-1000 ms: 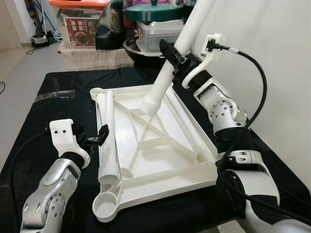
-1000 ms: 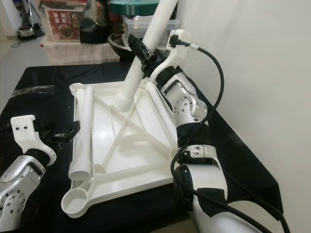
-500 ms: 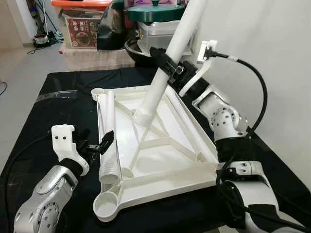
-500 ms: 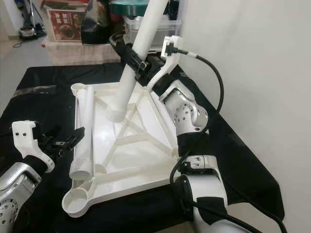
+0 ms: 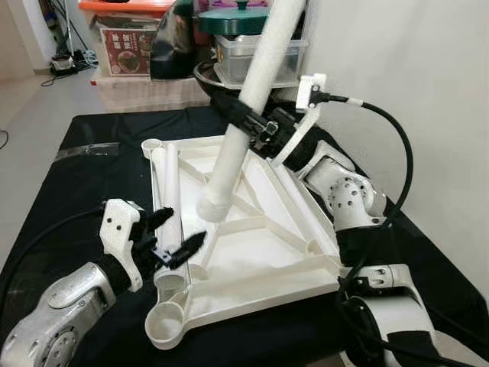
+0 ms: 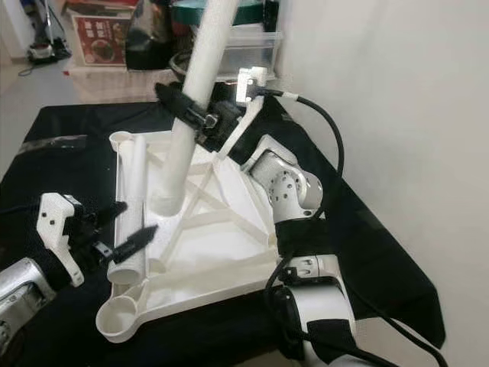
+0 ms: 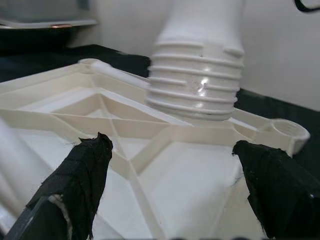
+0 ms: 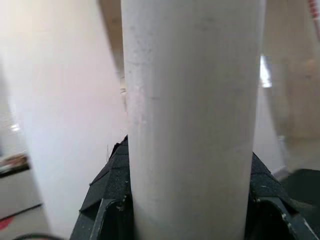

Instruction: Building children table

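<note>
Right gripper (image 5: 256, 126) clamps tilted table leg (image 5: 238, 130) | threaded end low, above tabletop (image 5: 260, 260) | left gripper (image 5: 174, 235) spread, nearer

No text legible anywhere; the red cardboard box (image 5: 124, 50) on the cloth-covered stand behind the table carries a printed label with a food picture and white characters, too small and blurred to read; the white table parts and both arms bear no readable markings.
</note>
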You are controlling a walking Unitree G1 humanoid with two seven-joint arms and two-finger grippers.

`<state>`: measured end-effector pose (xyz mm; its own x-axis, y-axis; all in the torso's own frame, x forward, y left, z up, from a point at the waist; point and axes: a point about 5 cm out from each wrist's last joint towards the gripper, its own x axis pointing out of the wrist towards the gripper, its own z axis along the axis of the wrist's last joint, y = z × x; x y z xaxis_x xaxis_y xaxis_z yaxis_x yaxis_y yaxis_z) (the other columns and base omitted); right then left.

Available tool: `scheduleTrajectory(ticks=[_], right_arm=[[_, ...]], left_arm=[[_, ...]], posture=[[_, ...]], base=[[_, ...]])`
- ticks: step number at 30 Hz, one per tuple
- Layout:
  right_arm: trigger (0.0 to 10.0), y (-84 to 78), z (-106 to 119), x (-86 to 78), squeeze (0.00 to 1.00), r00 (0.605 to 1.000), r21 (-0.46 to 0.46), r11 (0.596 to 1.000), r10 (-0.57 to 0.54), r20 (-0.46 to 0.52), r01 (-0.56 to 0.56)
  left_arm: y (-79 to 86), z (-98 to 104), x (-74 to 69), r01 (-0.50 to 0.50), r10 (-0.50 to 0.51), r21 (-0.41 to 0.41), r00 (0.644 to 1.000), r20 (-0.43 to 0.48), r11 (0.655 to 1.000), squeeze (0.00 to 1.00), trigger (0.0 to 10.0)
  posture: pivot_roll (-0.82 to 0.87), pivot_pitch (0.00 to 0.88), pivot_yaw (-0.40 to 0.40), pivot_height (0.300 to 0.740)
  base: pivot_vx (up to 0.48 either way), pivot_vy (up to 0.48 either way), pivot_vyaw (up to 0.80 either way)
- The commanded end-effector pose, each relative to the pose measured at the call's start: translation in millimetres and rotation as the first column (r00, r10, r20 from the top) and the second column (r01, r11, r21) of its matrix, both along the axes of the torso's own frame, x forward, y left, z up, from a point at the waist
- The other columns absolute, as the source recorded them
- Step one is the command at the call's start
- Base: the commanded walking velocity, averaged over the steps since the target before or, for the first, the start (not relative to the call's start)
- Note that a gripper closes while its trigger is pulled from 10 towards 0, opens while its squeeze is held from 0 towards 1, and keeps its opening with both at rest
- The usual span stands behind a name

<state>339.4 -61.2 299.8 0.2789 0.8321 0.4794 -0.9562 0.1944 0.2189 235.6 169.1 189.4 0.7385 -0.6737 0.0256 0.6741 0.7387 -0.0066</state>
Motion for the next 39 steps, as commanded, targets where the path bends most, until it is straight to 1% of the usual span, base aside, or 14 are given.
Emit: scheduleTrajectory(ticks=[1, 7, 15, 16, 18, 19, 28, 29, 30, 31, 36, 37, 38, 39], right_arm=[[0.0, 4.4, 2, -5.6, 0.08, 0.999, 0.006, 0.999, 0.046, 0.017, -0.046], [0.0, 25.0, -1, -22.5, 0.09, 0.988, -0.016, 0.989, 0.149, 0.030, -0.148], [0.0, 29.2, -3, -29.6, 0.09, 0.982, -0.026, 0.982, 0.185, 0.031, -0.184], [0.0, 30.4, -4, -30.2, 0.09, 0.982, -0.029, 0.982, 0.189, 0.030, -0.188], [0.0, 31.1, -4, -30.8, 0.09, 0.981, -0.032, 0.981, 0.191, 0.030, -0.190], [0.0, 31.5, -4, -31.2, 0.09, 0.981, -0.033, 0.981, 0.193, 0.031, -0.192], [0.0, 29.6, -5, -30.6, 0.07, 0.985, -0.040, 0.985, 0.170, 0.029, -0.169], [10.0, 31.6, -7, -27.0, 0.00, 0.991, -0.074, 0.989, 0.132, 0.012, -0.130], [10.0, 31.6, -7, -27.0, 0.00, 0.991, -0.074, 0.989, 0.132, 0.012, -0.130], [10.0, 32.2, -10, -21.7, 0.93, 0.997, -0.098, 0.992, 0.079, -0.012, -0.079], [10.0, 35.1, -17, -14.9, 1.00, 0.999, -0.191, 0.981, -0.033, -0.028, 0.027], [10.0, 36.6, -21, -14.6, 0.00, 0.998, -0.242, 0.968, -0.068, -0.016, 0.062], [10.0, 37.0, -23, -14.6, 0.00, 0.995, -0.276, 0.956, -0.099, 0.000, 0.095], [10.0, 37.4, -29, -13.0, 0.00, 0.990, -0.287, 0.951, -0.133, -0.048, 0.114]], left_arm=[[-1.6, 1, 0.1, 0.029, -0.029, 0.015, 1.000, -0.004, 0.999, 0.00, 10.0], [-10.5, 6, 4.6, 0.094, -0.095, 0.038, 0.995, 0.018, 0.995, 0.00, 10.0], [-12.1, 15, 8.9, 0.127, -0.126, 0.000, 0.991, 0.050, 0.992, 0.00, 10.0], [-15.0, 15, 9.0, 0.145, -0.144, -0.007, 0.988, 0.052, 0.989, 0.00, 2.5], [-16.9, 15, 9.1, 0.156, -0.156, -0.009, 0.986, 0.053, 0.988, 0.00, 2.5], [-19.3, 12, 8.3, 0.172, -0.172, -0.003, 0.984, 0.048, 0.985, 0.00, 0.0], [-22.1, 2, 3.0, 0.200, -0.200, 0.007, 0.980, 0.012, 0.980, 0.00, 0.0], [-21.5, 1, 3.4, 0.194, -0.194, 0.017, 0.981, 0.008, 0.981, 0.00, 0.0], [-21.5, 1, 3.4, 0.194, -0.194, 0.017, 0.981, 0.008, 0.981, 0.00, 0.0], [-20.8, 0, 4.3, 0.181, -0.182, 0.031, 0.983, 0.008, 0.983, 0.00, 0.0], [-19.0, 2, 6.6, 0.149, -0.151, 0.061, 0.988, 0.024, 0.987, 0.00, 1.0], [-18.4, 3, 8.2, 0.130, -0.132, 0.069, 0.991, 0.036, 0.989, 0.00, 3.3], [-17.7, 5, 10.8, 0.101, -0.105, 0.076, 0.993, 0.047, 0.992, 0.00, 3.3], [-15.6, 7, 16.4, 0.041, -0.047, 0.096, 0.997, 0.063, 0.995, 0.00, 4.7]], posture=[[0.03, 0.000, -0.041, 0.740], [0.02, 0.000, -0.036, 0.740], [0.02, 0.000, -0.036, 0.740], [0.02, 0.000, -0.034, 0.740], [0.02, 0.000, -0.034, 0.740], [0.02, 0.000, -0.034, 0.740], [0.02, 0.000, -0.028, 0.740], [0.02, 0.000, -0.028, 0.740], [0.02, 0.000, -0.028, 0.740], [0.02, 0.000, -0.028, 0.740], [0.02, 0.000, -0.030, 0.740], [0.02, 0.000, -0.030, 0.740], [0.02, 0.000, -0.033, 0.740], [0.02, 0.000, -0.031, 0.740]], base=[[0.000, 0.000, 0.00], [0.000, 0.000, 0.00], [0.000, 0.000, 0.00], [0.000, 0.000, 0.00], [0.000, 0.000, 0.00], [0.000, 0.000, 0.00], [0.000, 0.000, 0.00], [0.000, 0.000, 0.00], [0.000, 0.000, 0.00], [0.000, 0.000, 0.00], [0.000, 0.000, 0.00], [0.000, 0.000, 0.00], [0.000, 0.000, 0.00], [0.000, 0.000, 0.00]])
